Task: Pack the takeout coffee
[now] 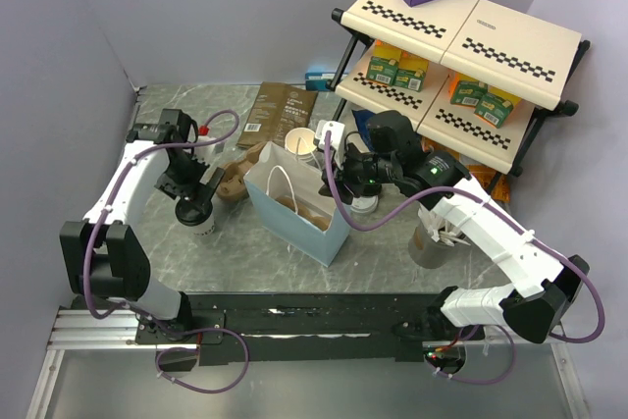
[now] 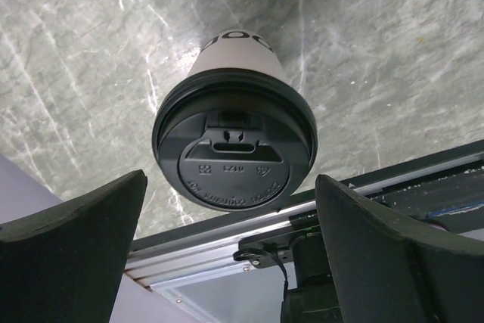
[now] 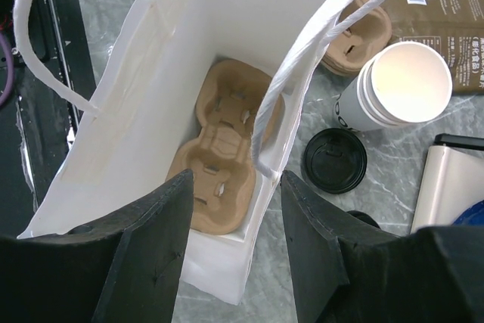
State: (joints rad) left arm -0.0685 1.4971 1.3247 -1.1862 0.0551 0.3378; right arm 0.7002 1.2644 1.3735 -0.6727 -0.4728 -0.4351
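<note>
White paper makes up the coffee cup, and a round black lid sits tight on top. The cup stands upright on the grey counter, right under the left tool. This tool is spread wide. Its two black fingers hang one on each side of the lid and do not touch it.

The right tool hangs over a light blue paper bag. Its fingers are partly apart and pinch nothing. Below it, a brown cup tray lies flat in the bottom of the bag. One string handle of the bag loops up just ahead of this tool.

Outside the bag, on the right side of this tool, a loose lid lies on the counter. Just past it stands a stack of cups, open at the top. A second tray and a brown pouch lie farther ahead.

From above, the coffee cup is under the left tool and outside the bag.
</note>
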